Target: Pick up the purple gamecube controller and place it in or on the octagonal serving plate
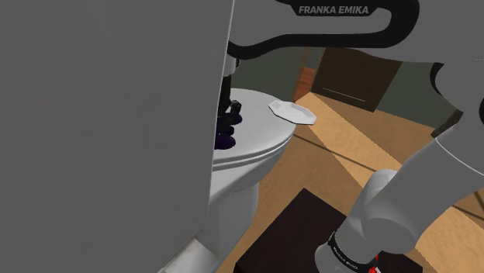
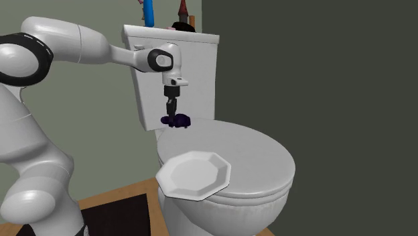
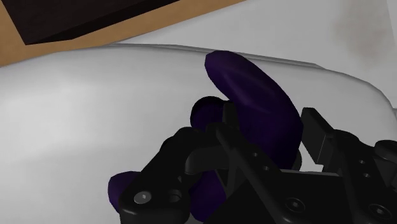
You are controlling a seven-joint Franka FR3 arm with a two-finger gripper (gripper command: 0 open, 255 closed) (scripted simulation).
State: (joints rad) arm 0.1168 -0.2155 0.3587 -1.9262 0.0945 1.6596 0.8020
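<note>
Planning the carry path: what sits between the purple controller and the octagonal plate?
Only bare white toilet lid lies between the purple controller and the octagonal plate, as the second exterior view shows.

1 purple controller (image 2: 176, 121). 1 white octagonal plate (image 2: 194, 174). 1 toilet (image 2: 248, 157). 1 robot arm (image 2: 100, 47), 1 gripper (image 2: 172, 111). 1 dark mat (image 2: 114, 214). Small items (image 2: 148, 10) on tank (image 2: 201, 74): roughly 5 or 6, exact count unclear.

Flat, even light, fairly dim. Shoulder view: brighter band crosses the floor (image 1: 341, 124). Soft shading on the toilet lid (image 2: 248, 157); wrist view darkest.
</note>
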